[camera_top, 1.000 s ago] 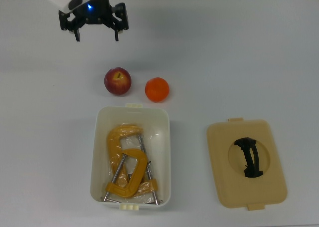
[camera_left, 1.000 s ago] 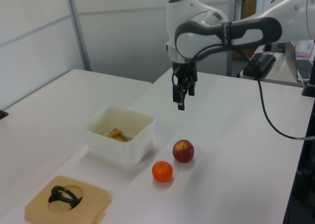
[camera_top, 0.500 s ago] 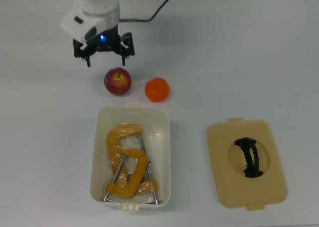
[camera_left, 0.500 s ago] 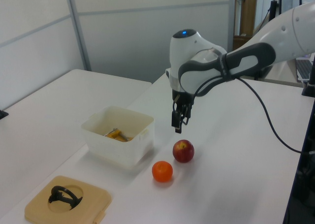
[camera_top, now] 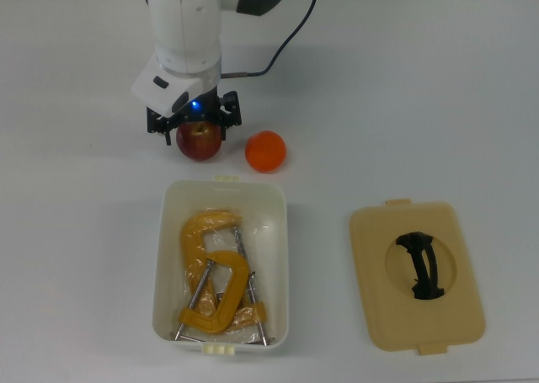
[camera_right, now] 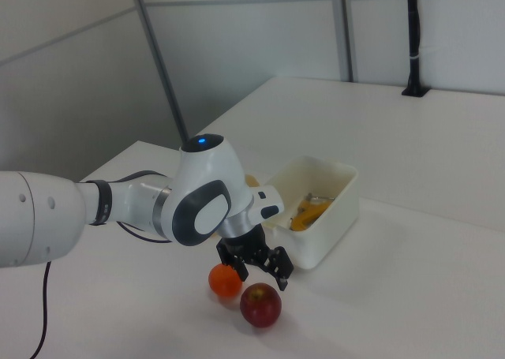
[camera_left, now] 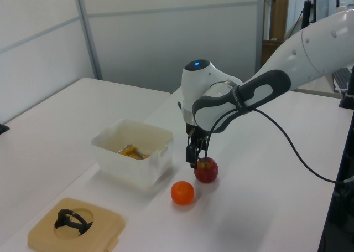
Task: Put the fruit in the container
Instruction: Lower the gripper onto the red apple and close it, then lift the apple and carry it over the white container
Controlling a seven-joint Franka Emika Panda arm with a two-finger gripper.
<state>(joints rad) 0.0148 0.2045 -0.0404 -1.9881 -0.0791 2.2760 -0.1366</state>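
the gripper is low over the apple at upper left of the top view, its jaws spread open either side of the fruit, not clamped. the orange sits just beside it on the desk. the white container lies below them, holding yellow clamps.

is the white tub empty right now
No, in the top view the white tub already holds orange C-clamps, while the apple and the orange sit outside it on the table.
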